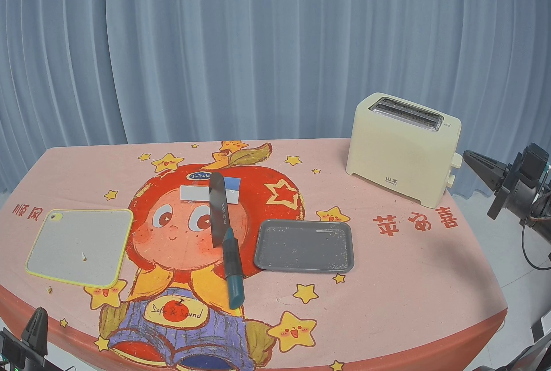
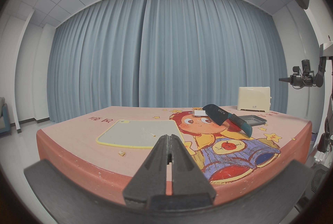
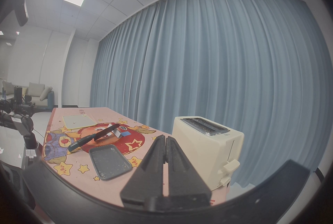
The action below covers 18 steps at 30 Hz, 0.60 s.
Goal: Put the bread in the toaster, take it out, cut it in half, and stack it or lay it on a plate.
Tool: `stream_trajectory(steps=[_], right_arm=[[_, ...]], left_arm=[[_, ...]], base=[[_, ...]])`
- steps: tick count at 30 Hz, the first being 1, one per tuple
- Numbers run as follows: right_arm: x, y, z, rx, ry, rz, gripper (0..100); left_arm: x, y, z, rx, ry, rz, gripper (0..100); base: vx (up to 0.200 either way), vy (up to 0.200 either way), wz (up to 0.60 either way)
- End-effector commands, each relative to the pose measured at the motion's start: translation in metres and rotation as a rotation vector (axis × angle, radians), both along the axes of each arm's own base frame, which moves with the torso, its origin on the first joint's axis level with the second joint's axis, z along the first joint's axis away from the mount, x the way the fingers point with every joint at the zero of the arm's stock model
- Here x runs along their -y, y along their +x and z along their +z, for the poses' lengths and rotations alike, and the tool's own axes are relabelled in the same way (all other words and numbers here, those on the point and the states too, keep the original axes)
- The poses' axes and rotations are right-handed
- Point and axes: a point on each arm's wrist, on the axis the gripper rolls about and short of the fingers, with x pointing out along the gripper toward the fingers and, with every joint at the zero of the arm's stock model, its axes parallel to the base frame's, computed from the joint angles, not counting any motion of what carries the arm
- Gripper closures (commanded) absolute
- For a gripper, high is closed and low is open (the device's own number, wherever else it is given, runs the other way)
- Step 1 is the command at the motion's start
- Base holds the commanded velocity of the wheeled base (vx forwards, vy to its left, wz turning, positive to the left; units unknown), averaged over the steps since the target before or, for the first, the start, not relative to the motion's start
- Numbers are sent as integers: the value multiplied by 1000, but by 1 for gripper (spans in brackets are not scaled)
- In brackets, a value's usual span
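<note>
Pink printed cloth is spread over the table (image 1: 402, 274) where the work is laid out. A cream toaster (image 1: 402, 154) is stood at the far right, slots up; whether bread is sunk in them cannot be told. A board (image 1: 80, 246) rimmed in yellow-green is set at the near left and a grey tray (image 1: 304, 246) at the centre. Between them a knife (image 1: 227, 240) is propped, its blade on a small white-and-blue block (image 1: 195, 193) and its teal handle toward the robot. A crumb (image 1: 84, 257) is seen on the board. The left gripper (image 2: 169, 141) is held off the near left edge, the right gripper (image 3: 165, 143) off the table beside the toaster; both are clenched on nothing. The toaster is judged the step in hand. The right fingers should be parted before the slot is neared and the descent kept straight above it. Any slice should be pinched lightly by its top edge and lifted clear of the wires.
</note>
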Motion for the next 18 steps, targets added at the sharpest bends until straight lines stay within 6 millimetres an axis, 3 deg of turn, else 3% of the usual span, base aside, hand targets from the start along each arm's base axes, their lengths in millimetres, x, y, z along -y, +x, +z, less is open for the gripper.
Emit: stream_trajectory(steps=[1,18], right_arm=[[0,0,0,1,0,3,100],[-1,-1,-1,-1,-3,4,100]], left_arm=[[0,1,-5,-16,0,1,100],[0,1,-5,-17,0,1,100]], base=[[0,0,0],[0,0,0]])
